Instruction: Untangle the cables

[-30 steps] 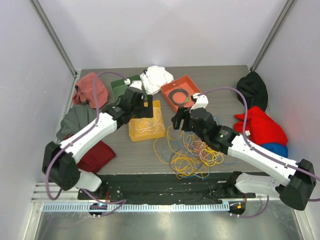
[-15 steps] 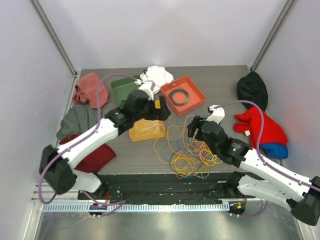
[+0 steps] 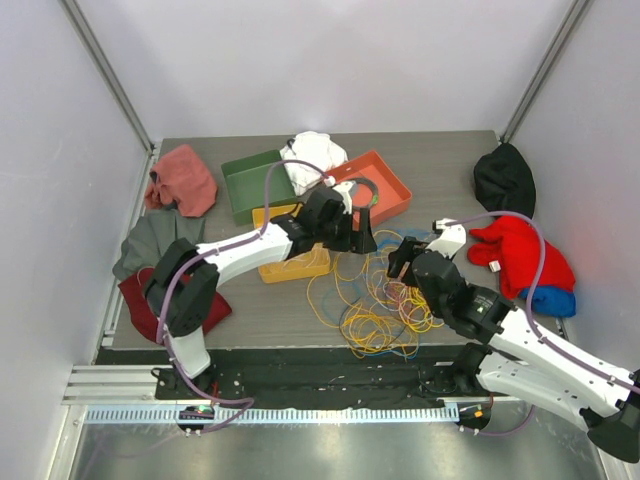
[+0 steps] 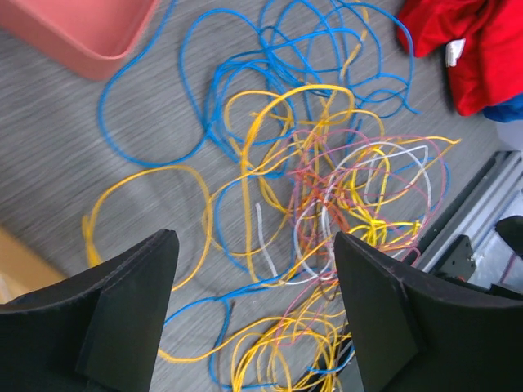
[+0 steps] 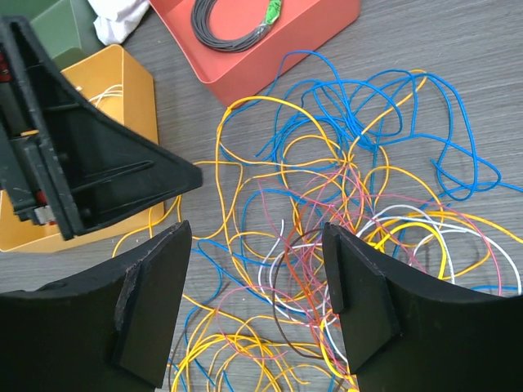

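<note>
The cables (image 3: pixel 375 300) lie in a loose tangle of yellow, blue, pink, white and orange loops on the grey table, toward its near edge. My left gripper (image 3: pixel 358 238) hangs over the pile's far left edge. In the left wrist view it (image 4: pixel 253 238) is open above the cables (image 4: pixel 327 180), with nothing between the jaws. My right gripper (image 3: pixel 402 258) hovers just to the right of the left one. It (image 5: pixel 255 229) is open over the cables (image 5: pixel 343 204) and holds nothing. A black finger of the left gripper (image 5: pixel 90 175) shows at the left of the right wrist view.
An orange tray (image 3: pixel 392 185) holding a grey coil (image 5: pixel 233 16) stands behind the pile. A yellow bin (image 3: pixel 290 265) with a few wires and a green bin (image 3: pixel 248 180) sit at the left. Cloths lie around: white (image 3: pixel 315 155), pink (image 3: pixel 183 178), black (image 3: pixel 503 178), red (image 3: pixel 520 255).
The left arm has swung right, from above the yellow bin to the far left edge of the cable pile. The right gripper has drawn back to the right and toward the near edge.
</note>
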